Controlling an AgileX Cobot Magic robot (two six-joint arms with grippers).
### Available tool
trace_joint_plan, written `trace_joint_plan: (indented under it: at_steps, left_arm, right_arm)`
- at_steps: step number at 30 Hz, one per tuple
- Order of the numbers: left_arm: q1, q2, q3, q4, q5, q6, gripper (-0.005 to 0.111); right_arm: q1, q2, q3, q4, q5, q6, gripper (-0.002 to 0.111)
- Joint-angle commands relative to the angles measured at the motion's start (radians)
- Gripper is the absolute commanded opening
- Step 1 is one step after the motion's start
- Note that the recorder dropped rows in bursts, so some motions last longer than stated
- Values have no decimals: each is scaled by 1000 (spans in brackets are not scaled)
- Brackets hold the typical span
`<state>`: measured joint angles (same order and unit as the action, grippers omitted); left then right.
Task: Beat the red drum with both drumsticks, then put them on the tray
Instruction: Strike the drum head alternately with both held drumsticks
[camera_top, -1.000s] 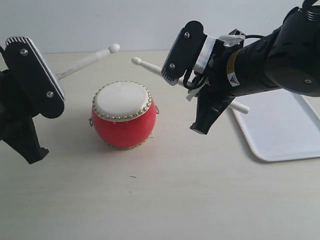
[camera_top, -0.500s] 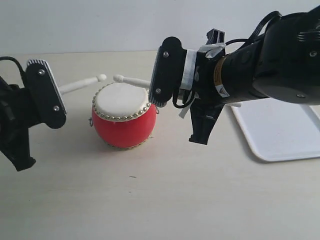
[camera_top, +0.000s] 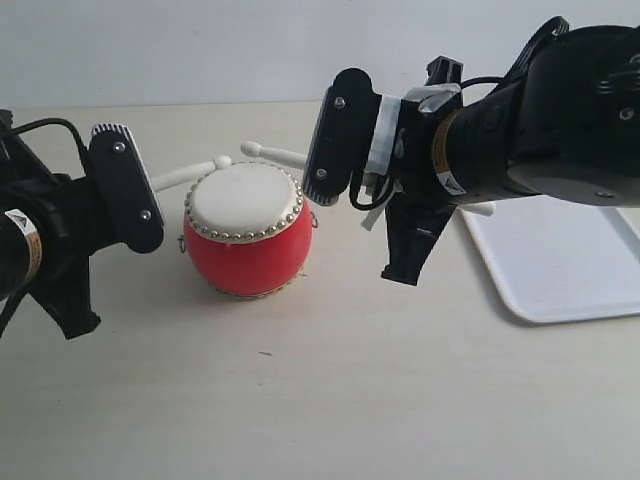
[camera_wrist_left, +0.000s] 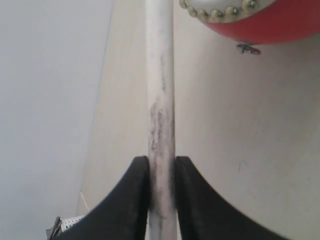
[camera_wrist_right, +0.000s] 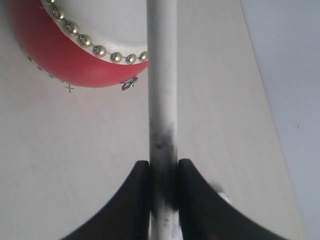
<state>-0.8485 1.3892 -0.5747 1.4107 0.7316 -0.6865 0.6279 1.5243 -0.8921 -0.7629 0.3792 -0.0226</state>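
Your left gripper (camera_wrist_left: 161, 167) is clamped on the left drumstick (camera_wrist_left: 160, 90), your right gripper (camera_wrist_right: 163, 170) on the right drumstick (camera_wrist_right: 162, 65), both tips by the drum (camera_top: 247, 245), centre-left.

No readable text; only tiny stickers (camera_top: 441, 165), perhaps warning labels, on the right arm (camera_top: 560, 120) and the left arm (camera_top: 55, 215).

1. The red drum (camera_top: 245, 232) stands upright on the table (camera_top: 330, 400).
2. The left gripper (camera_top: 135, 190), at the drum's 9 o'clock, holds the left drumstick (camera_top: 185, 175). Its tip lies at the skin's 11 o'clock rim, though contact is unclear.
3. The right gripper (camera_top: 325, 150), at 2 o'clock, holds the right drumstick (camera_top: 283, 156). Its tip hangs just above the 12 o'clock rim.
4. The tray (camera_top: 560, 270) lies flat at the drum's 3 o'clock, well apart, partly behind the right arm.
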Motion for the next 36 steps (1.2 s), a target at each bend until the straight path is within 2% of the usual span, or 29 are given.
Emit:
trace_joint_plan:
  at_steps: [1,4,8,11,15,20,26,29,36]
  left_arm:
    - [5,72,-10,-102,-2,167,0]
    - [5,119,-10,-128,42,159,0]
    - [5,115,-66,-108,130,2,0]
    - [5,85,-113,-115,209,-4,0]
    - [5,27,-131,-116,231,-4,0]
    - [5,-6,-131,-121,216,14,0]
    - [5,44,-131,-275,70,240,0]
    - [5,95,-131,-285,13,240,0]
    - [5,222,-131,-289,-6,238,0]
  right_arm:
    - [0,-8,-3,-26,-7,8,0]
    - [0,-8,-26,-28,3,12,0]
    - [0,21,-73,2,39,31,0]
    - [0,92,-92,32,98,23,0]
    - [0,191,-92,30,100,23,0]
    - [0,233,-101,20,90,31,0]
    - [0,192,-194,25,195,114,0]
    - [0,146,-231,65,203,126,0]
    - [0,96,-241,83,216,130,0]
